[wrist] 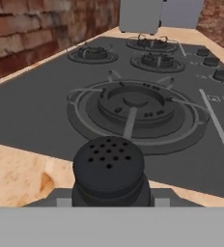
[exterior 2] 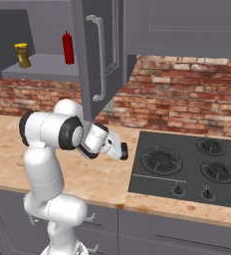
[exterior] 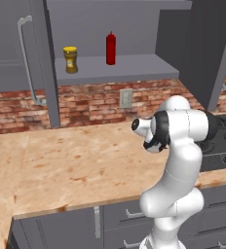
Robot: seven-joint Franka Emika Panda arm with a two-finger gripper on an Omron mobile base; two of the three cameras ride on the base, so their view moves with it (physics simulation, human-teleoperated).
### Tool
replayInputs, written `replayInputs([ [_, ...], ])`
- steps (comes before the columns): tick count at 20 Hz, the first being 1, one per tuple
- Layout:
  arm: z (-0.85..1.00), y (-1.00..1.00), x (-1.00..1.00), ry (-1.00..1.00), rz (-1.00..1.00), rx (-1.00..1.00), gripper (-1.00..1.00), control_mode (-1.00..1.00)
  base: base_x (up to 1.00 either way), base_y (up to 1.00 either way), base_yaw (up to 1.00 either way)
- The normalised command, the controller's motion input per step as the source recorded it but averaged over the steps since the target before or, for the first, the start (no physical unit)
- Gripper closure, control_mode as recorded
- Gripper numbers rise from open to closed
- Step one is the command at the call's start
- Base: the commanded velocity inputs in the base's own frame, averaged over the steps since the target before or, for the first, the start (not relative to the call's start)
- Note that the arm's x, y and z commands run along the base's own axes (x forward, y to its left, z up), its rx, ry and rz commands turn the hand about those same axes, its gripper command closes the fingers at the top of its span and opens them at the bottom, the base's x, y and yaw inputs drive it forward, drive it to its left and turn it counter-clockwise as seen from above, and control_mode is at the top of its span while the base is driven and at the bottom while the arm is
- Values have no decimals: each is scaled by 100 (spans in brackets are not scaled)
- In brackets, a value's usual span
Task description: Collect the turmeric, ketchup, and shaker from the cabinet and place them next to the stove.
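Shaker (wrist: 109,166) sits between the fingers (wrist: 109,200), which are closed on it; in the hand view its rounded black top with small holes is at the bottom centre, and the two finger tips are partly hidden on both sides of it. It is over the wooden counter (wrist: 15,173), just beside the near edge of the stove (wrist: 133,108), and I cannot tell if its bottom touches the counter. In the right base view the hand (exterior 2: 118,149) is low over the counter (exterior 2: 100,177), close to the left edge of the stove (exterior 2: 187,169), and the shaker itself is too dark and small there to separate from the hand.

Turmeric (exterior: 70,59) and ketchup (exterior: 110,48) stand upright on the shelf of the cabinet (exterior: 134,65), well apart from each other, the turmeric to the left. The cabinet doors are open; one door with a long curved handle (exterior 2: 100,60) hangs in front of the brick wall (exterior 2: 187,94).
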Motion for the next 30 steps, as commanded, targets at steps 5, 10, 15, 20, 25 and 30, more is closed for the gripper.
replayInputs([
  [5,-35,0,0,-7,0,1,-100,-100,0,0,0],
  [10,-27,0,-6,-11,0,1,-100,-100,0,0,0],
  [15,-6,6,-14,-4,0,0,-100,-100,0,0,0],
  [20,0,27,-15,0,-2,0,-100,-100,0,0,0],
  [25,7,37,-22,0,-2,-2,-100,-100,0,0,0],
  [30,33,38,-36,-1,0,-9,-100,-100,0,0,0],
])
